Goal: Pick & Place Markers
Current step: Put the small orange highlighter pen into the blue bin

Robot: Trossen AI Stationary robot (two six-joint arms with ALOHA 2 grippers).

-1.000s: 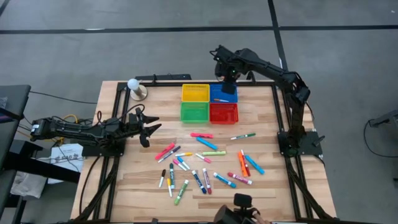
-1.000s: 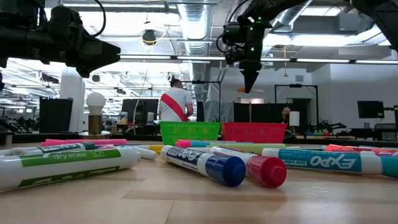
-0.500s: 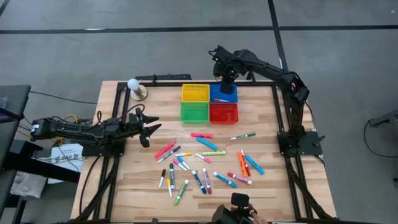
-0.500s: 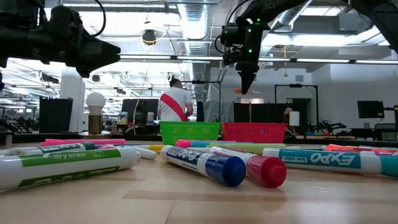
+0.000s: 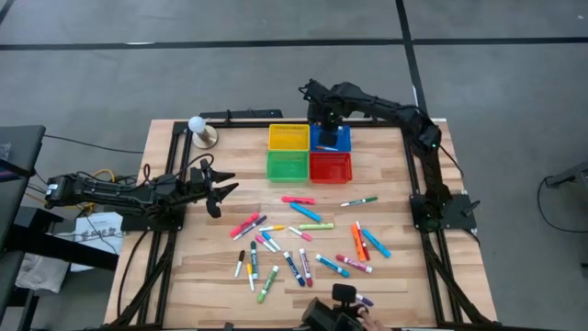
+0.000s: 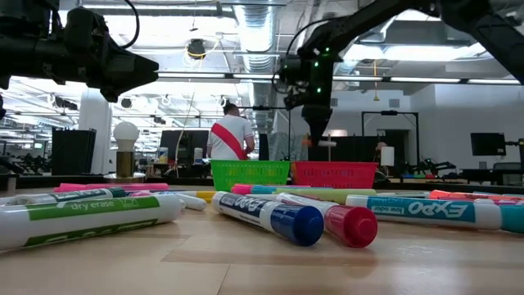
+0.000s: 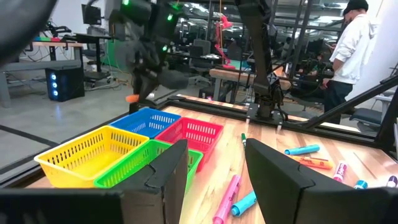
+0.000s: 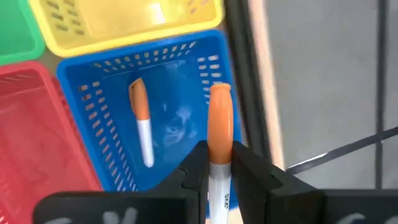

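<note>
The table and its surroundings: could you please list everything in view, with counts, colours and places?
Loose markers: about two dozen, pink, orange, blue, green, yellow and white, scattered on the table's near half.
Orange marker in basket: one, white barrel, lying in the blue basket.
Held orange marker: one, between the right gripper's fingers, above the blue basket.
Baskets: four, yellow, blue, green, red, in a square at the table's far edge.
White ball on a stand: one, far left corner.
Wooden table: one, light wood.
People: one in a white top with a red sash, another in a white hoodie, in the room behind.
Left gripper: open, at the left edge.
Right gripper: shut on the marker.
</note>
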